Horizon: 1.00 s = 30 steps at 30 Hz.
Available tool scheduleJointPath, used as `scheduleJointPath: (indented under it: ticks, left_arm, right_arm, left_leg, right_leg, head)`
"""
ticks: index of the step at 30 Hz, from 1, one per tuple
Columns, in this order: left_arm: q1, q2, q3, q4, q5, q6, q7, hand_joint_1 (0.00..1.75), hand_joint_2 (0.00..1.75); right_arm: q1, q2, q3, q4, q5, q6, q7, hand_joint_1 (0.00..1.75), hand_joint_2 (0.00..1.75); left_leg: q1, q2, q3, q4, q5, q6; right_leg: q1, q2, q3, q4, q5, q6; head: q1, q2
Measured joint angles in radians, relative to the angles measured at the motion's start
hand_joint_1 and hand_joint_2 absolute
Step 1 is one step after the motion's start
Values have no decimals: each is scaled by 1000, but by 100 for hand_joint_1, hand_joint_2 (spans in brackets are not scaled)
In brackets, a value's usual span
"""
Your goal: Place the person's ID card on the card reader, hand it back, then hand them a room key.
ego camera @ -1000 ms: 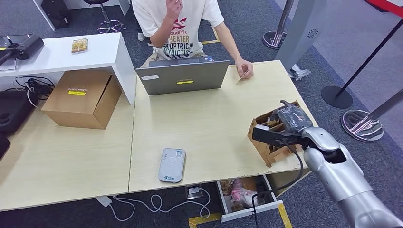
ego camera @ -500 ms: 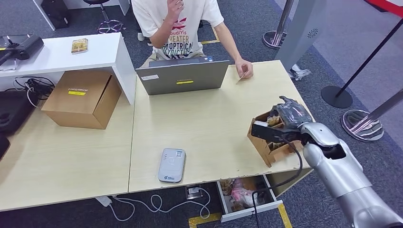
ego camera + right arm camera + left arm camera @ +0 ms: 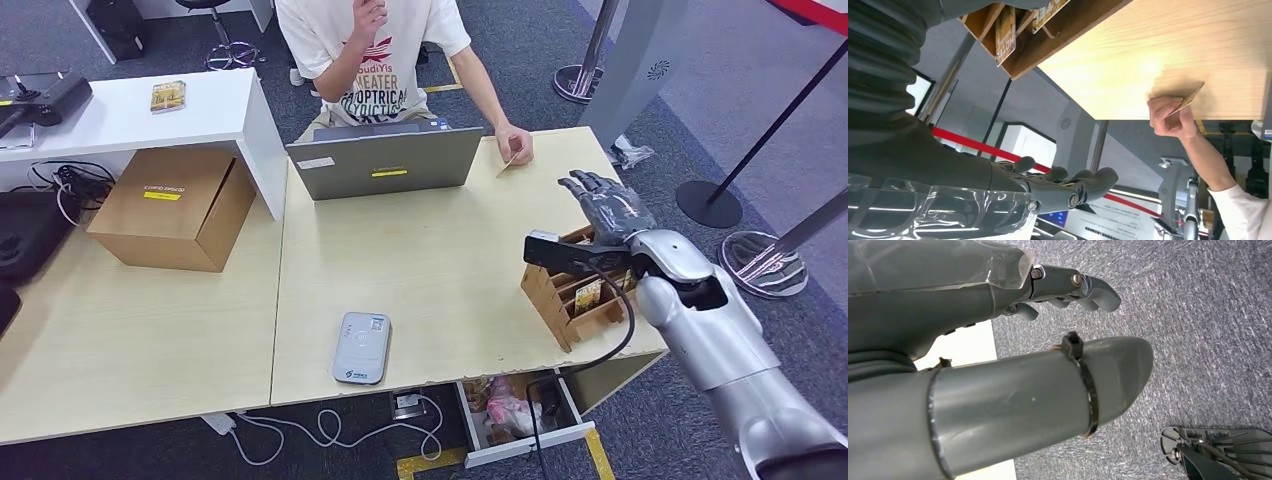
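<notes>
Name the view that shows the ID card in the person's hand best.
The right wrist view: the ID card is large, pinched in the person's hand at the desk edge. The head view shows it small.

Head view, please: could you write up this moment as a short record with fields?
right hand: open, raised above the wooden card holder, fingers apart, holding nothing
left hand: hanging over grey carpet, holding nothing
ID card: in the person's hand, its edge on the table
card reader: near the table's front edge, nothing on it
laptop: open, in front of the person
</notes>
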Motion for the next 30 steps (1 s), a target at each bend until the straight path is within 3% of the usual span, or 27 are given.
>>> scheduleJointPath:
  ticks: [7, 10, 14, 20, 30]
  left_arm:
    - [0, 0, 0, 0, 3, 0, 4, 0, 0]
    - [0, 0, 0, 0, 6, 0, 5, 0, 0]
    - [0, 0, 0, 0, 9, 0, 5, 0, 0]
    - [0, 0, 0, 0, 9, 0, 5, 0, 0]
    - [0, 0, 0, 0, 9, 1, 5, 0, 0]
  right_arm:
    - [-15, 5, 13, 2, 0, 3, 3, 81, 175]
    - [-23, 9, 22, 6, -1, 3, 3, 85, 175]
    - [-30, 14, 33, 12, -3, 3, 4, 112, 175]
    - [-34, 19, 36, 17, -3, 3, 4, 93, 175]
    - [-36, 23, 47, 22, -6, 3, 8, 89, 175]
  left_leg:
    - [0, 0, 0, 0, 0, 0]
    - [0, 0, 0, 0, 0, 0]
    - [0, 0, 0, 0, 0, 0]
    - [0, 0, 0, 0, 0, 0]
    - [0, 0, 0, 0, 0, 0]
  right_leg:
    - [0, 0, 0, 0, 0, 0]
    - [0, 0, 0, 0, 0, 0]
    - [0, 0, 0, 0, 0, 0]
    - [0, 0, 0, 0, 0, 0]
    - [0, 0, 0, 0, 0, 0]
  head:
    - [0, 0]
    - [0, 0]
    - [0, 0]
    - [0, 0]
    - [0, 0]
